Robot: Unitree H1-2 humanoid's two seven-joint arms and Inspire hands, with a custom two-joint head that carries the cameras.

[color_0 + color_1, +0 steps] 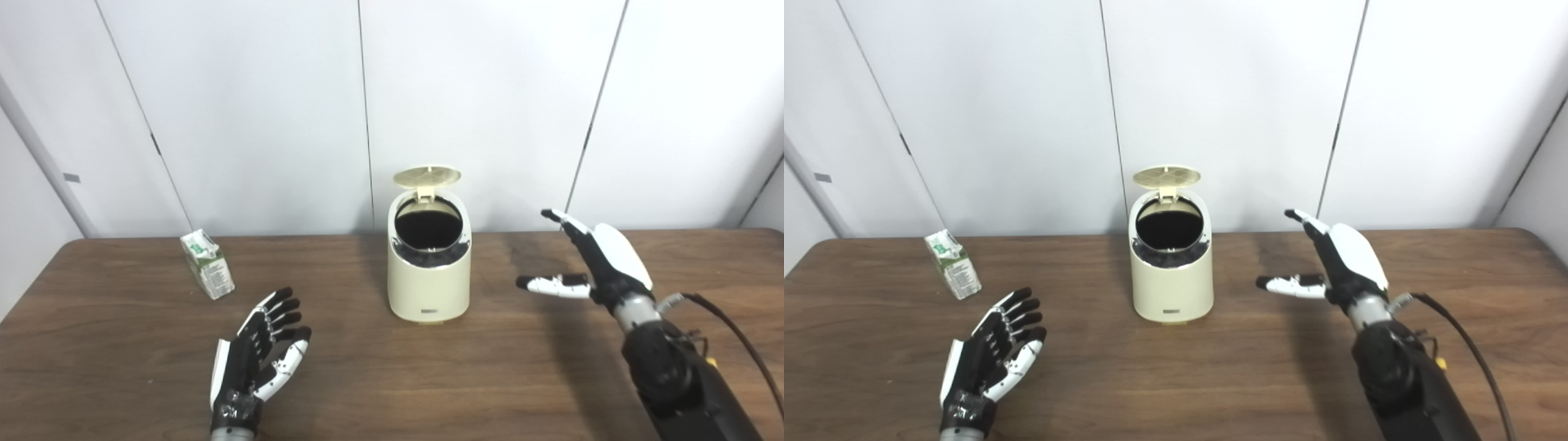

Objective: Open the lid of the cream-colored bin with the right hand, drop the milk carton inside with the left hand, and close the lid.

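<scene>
Standing mid-frame on the brown surface [551, 367], the cream bin [429, 275] has its lid [427, 176] up. The green-and-white milk carton [208, 263], writing unreadable, sits left. Both the left robot hand [257, 355] and the right robot hand [588, 263] are open, empty.

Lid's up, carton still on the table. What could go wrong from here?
1. The milk carton stands tilted near the table's far left edge; a poor grasp by the open left hand may topple it.
2. The lid stands up unheld, the open right hand apart from the bin; it might drop shut.
</scene>
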